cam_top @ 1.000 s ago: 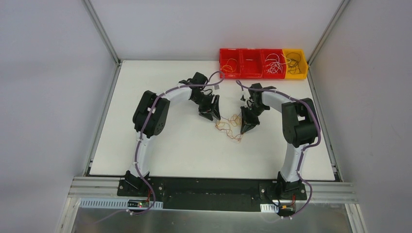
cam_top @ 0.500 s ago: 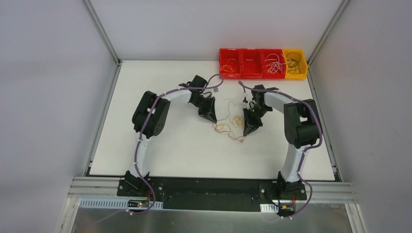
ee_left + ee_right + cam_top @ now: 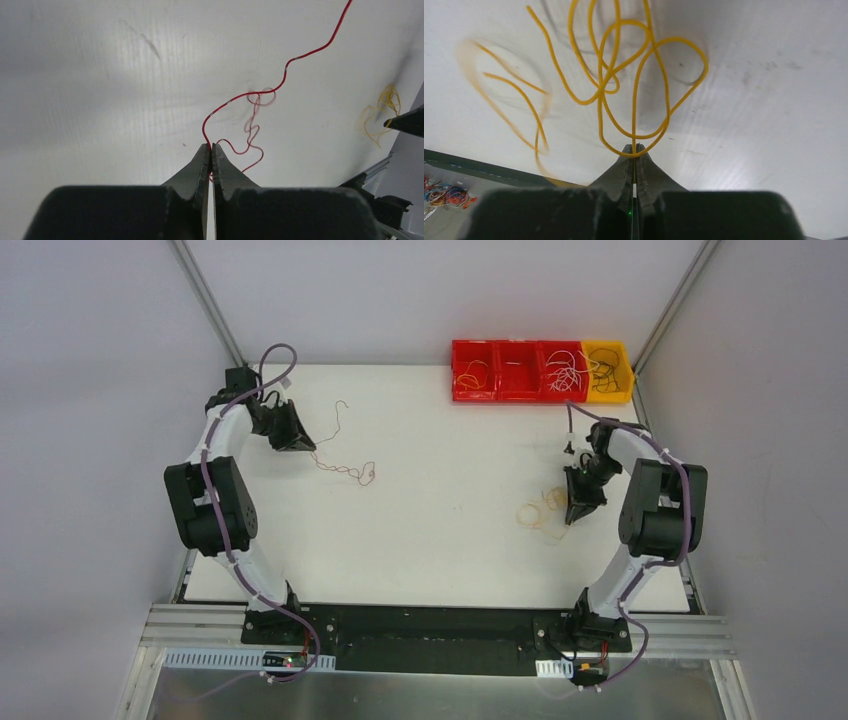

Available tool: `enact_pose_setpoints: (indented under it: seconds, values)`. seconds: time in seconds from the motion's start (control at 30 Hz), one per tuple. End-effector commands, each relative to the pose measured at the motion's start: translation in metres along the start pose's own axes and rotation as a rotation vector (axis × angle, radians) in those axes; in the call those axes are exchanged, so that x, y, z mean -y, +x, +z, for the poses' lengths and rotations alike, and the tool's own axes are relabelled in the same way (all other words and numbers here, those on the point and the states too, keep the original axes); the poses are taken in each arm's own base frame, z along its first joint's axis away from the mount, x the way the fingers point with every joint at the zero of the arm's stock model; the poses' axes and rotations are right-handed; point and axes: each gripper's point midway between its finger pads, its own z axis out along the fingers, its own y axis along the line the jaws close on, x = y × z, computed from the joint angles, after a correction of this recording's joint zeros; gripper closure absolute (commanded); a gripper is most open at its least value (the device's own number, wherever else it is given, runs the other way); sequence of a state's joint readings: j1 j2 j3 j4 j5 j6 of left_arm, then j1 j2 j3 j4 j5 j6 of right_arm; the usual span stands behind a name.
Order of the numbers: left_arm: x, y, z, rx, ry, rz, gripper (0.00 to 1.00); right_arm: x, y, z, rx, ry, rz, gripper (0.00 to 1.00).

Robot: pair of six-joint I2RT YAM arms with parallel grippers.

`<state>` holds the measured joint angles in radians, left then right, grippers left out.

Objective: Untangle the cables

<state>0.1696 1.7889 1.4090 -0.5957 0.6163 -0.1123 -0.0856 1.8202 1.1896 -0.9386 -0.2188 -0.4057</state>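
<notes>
My left gripper (image 3: 306, 446) stands near the table's far left and is shut on a thin red cable (image 3: 345, 470). That cable trails rightwards in loose curls, with one end hooking up toward the back. In the left wrist view the red cable (image 3: 285, 75) leaves the closed tips (image 3: 210, 146) and wanders away. My right gripper (image 3: 571, 521) is at the right side, shut on a looped yellow cable (image 3: 537, 515). In the right wrist view the yellow loops (image 3: 634, 75) fan out from the pinched tips (image 3: 634, 148). The two cables lie well apart.
A row of red bins (image 3: 515, 370) and a yellow bin (image 3: 608, 370) sits at the back right, all but the middle red one with more thin wires. The white table (image 3: 440, 560) is walled by grey panels. A metal rail (image 3: 440, 630) runs along the near edge.
Both arms swung apart from the middle. The left gripper closed and carried the red cable to the far left; the right dragged the yellow cable rightwards. The clump has come apart.
</notes>
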Motion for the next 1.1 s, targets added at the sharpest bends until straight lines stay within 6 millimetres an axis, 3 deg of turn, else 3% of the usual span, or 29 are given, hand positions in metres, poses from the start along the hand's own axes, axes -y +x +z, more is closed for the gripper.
enact_pose_setpoints:
  seconds: [0.0, 0.2, 0.4, 0.53, 0.7, 0.8, 0.83, 1.07]
  values:
    - [-0.009, 0.007, -0.036, -0.017, -0.033, 0.069, 1.0, 0.017, 0.007, -0.037, 0.033, 0.064, -0.092, 1.0]
    - [-0.024, 0.011, -0.057, -0.021, -0.046, 0.068, 1.0, 0.021, 0.003, -0.074, 0.107, 0.064, -0.138, 1.0]
    - [0.022, 0.05, -0.044, -0.107, 0.118, 0.059, 1.0, -0.039, -0.031, -0.141, 0.364, -0.174, -0.177, 1.0]
    - [0.059, 0.07, -0.036, -0.145, 0.165, 0.123, 1.0, -0.056, -0.077, -0.195, 0.599, -0.204, -0.144, 1.0]
    - [0.093, 0.072, -0.033, -0.122, 0.2, 0.16, 1.0, -0.052, -0.137, -0.258, 0.864, -0.123, -0.134, 1.0]
    - [0.101, 0.062, -0.034, -0.087, 0.213, 0.132, 1.0, -0.053, -0.171, -0.283, 0.951, -0.123, -0.126, 1.0]
    - [0.103, 0.06, -0.034, -0.079, 0.219, 0.123, 1.0, -0.057, -0.182, -0.297, 0.99, -0.129, -0.131, 1.0]
    - [0.115, 0.056, -0.026, -0.072, 0.247, 0.101, 1.0, -0.093, -0.258, -0.341, 1.186, -0.161, -0.16, 1.0]
